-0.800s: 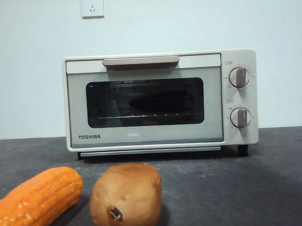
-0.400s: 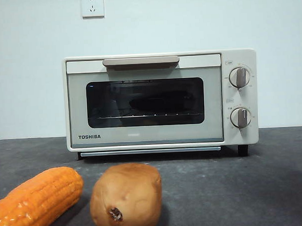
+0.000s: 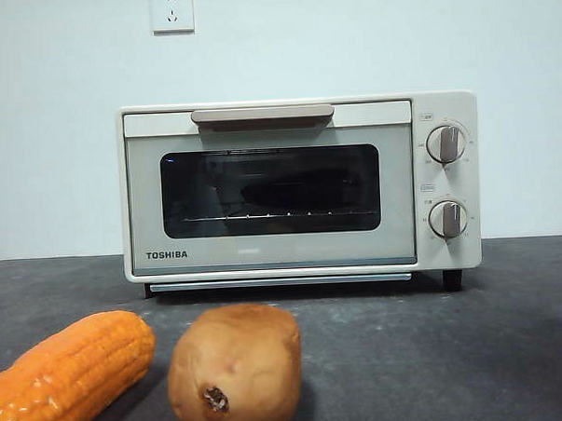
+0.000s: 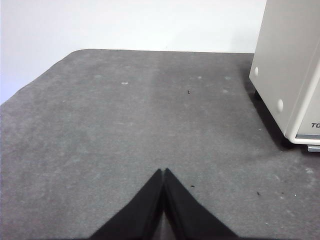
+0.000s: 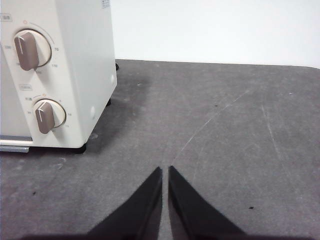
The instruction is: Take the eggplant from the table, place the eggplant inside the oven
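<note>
The tabletop (image 3: pixel 474 351) holds only a corn cob (image 3: pixel 69 374) and pear (image 3: pixel 235 369) near the camera. The oven (image 3: pixel 299 186) door is closed, the eggplant (image 3: pixel 299 189) dimly visible inside, so the task looks done. Left claw (image 4: pixel 163 172) and right claw (image 5: pixel 165 170) rest closed, empty.

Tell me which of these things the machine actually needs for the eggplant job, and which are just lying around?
Needed: eggplant, a dark shape behind the closed oven window; table.
Lying around: corn cob, pear, wall socket.
</note>
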